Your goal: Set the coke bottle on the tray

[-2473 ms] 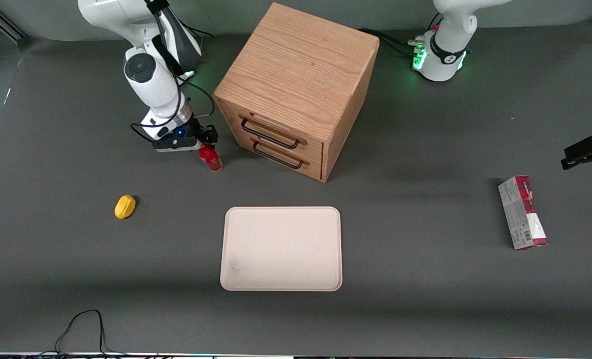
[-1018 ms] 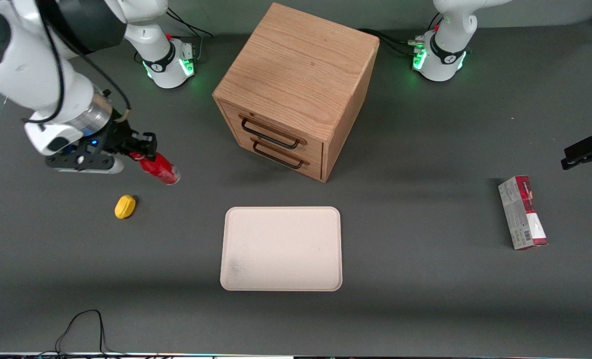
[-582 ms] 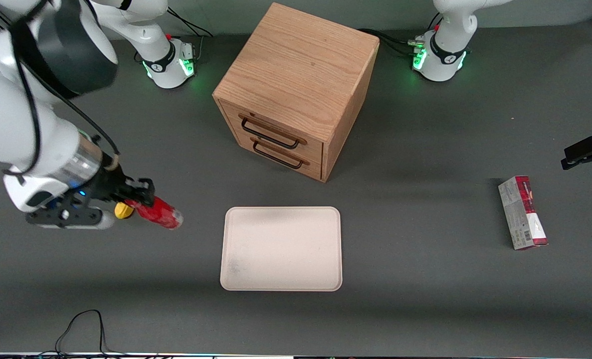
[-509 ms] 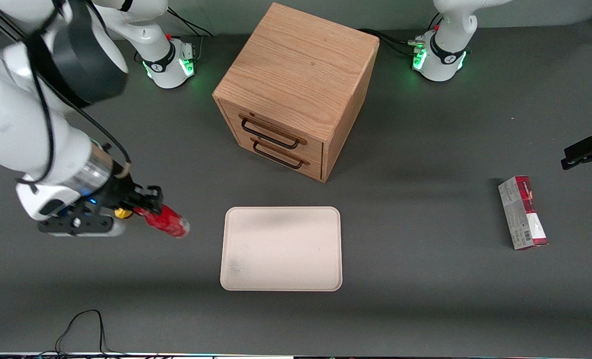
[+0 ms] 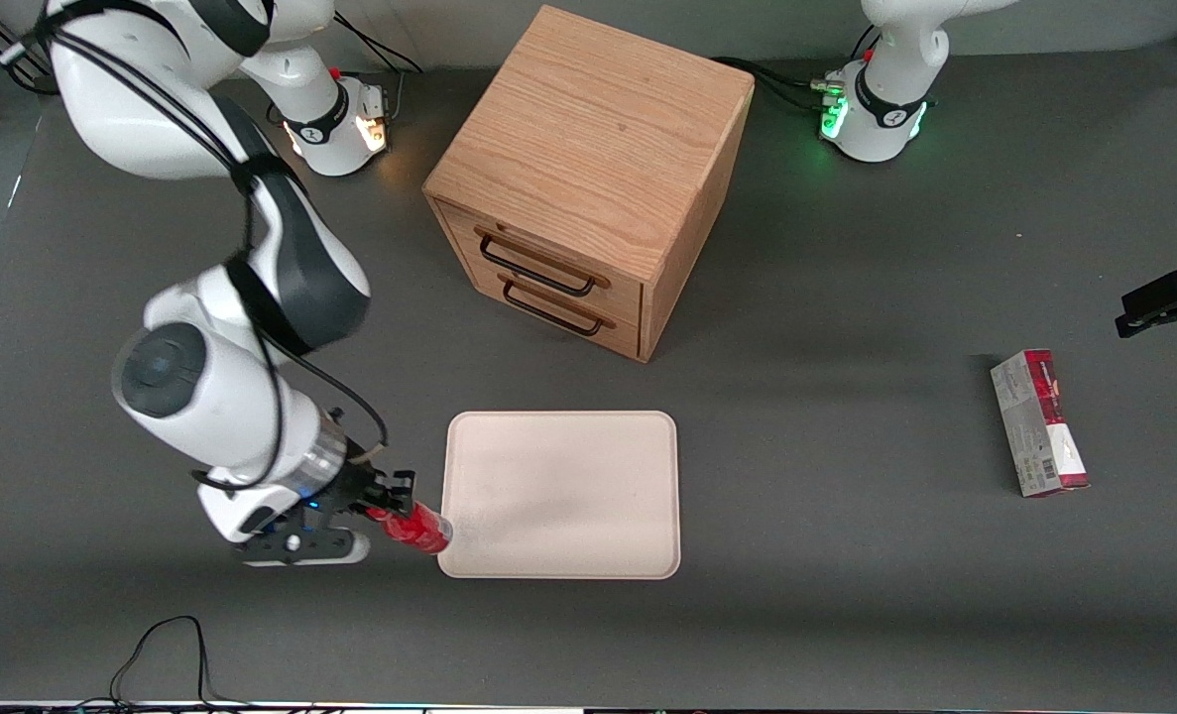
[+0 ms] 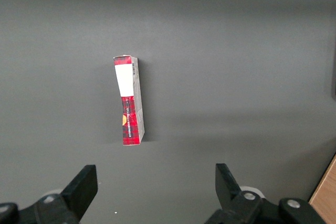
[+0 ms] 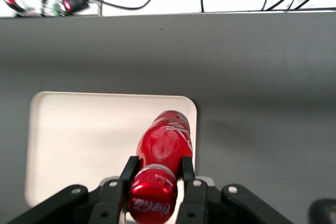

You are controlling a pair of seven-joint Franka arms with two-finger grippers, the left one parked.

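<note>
Nearest the front camera, the right arm's end effector [image 5: 390, 506] hangs well above the desk [image 5: 846, 615] just beside the tray's near corner at the working arm's end. Its two fingers [image 7: 130, 167] are pinched on the neck of the coke bottle [image 5: 414, 528], just under the red cap, as the right wrist view shows plainly. The bottle is tilted, its base leading toward the tray [image 5: 560, 494]. In the front view the base looks to be right at the rim, and the wrist view puts it over a corner of the tray, though how high it sits above the surface is hard to judge from either angle.

So the pickup is done and the carry is nearly over. What is left, as I read it, is a short shift further in over the tray, bringing the bottle down and preferably upright, then letting go and pulling away. Released where it is now, so close to the rim and leaning, it could well tip or roll back onto the desk.

A little farther from the camera, the rest of the tray lies bare. Toward the parked arm's end, well apart from the tray, a red-and-grey carton [image 5: 1039, 422] lies flat on the desk. Farther still stands the wooden cabinet [image 5: 588, 169], both of its drawers closed, its front angled toward the tray
</note>
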